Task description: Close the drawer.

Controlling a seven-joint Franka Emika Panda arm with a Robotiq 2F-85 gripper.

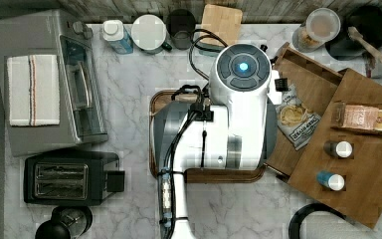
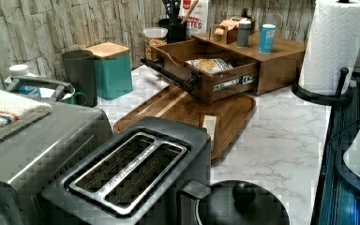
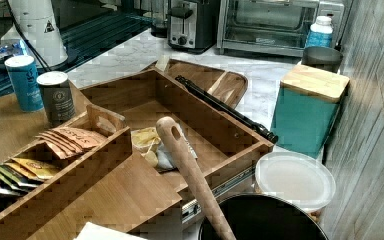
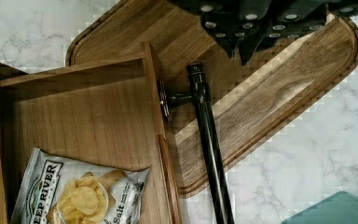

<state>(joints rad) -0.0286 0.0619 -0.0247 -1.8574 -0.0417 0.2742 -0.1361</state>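
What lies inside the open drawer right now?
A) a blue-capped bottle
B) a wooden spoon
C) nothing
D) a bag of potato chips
D: a bag of potato chips lies flat on the bottom of the pulled-out drawer, also seen in the left view.

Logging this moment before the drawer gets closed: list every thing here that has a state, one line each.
drawer: pulled open, chip bag lying inside
toaster: slots empty
round container: lid on
teal canister: wooden lid on
two bottles: upright, capped
paper towel roll: upright on its holder
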